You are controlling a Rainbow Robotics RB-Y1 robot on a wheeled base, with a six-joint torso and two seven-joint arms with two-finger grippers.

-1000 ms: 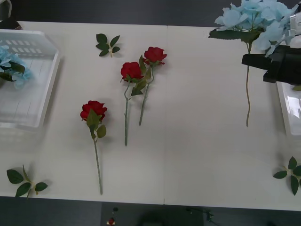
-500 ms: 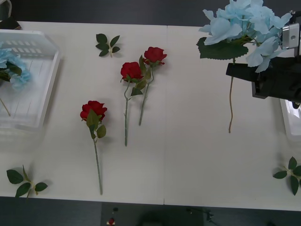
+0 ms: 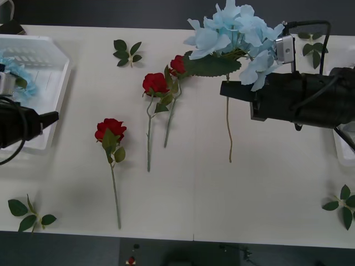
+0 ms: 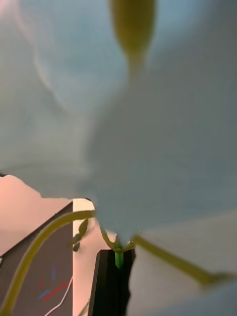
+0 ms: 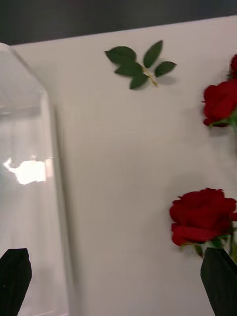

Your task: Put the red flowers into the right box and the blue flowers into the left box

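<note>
Hydrangea [image 3: 236, 30], pale blue, hangs above mid-table, pinched at the top of its stem by your right gripper [image 3: 233, 91], stem dangling toward you. Its home, the left box [image 3: 41, 83], lies far to the flower's left, beyond three roses [image 3: 155, 83] lying on the table. Your left gripper [image 3: 50, 119], fingers spread and empty, sits at that box's near edge, much closer.

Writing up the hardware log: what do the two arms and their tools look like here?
Both are black. The right arm's tool ends a bulky black housing with black cables looping over it and a small silver-grey block on top. The left arm's tool is a black body with a black cable curving below; its fingers are black with rounded tips.
</note>
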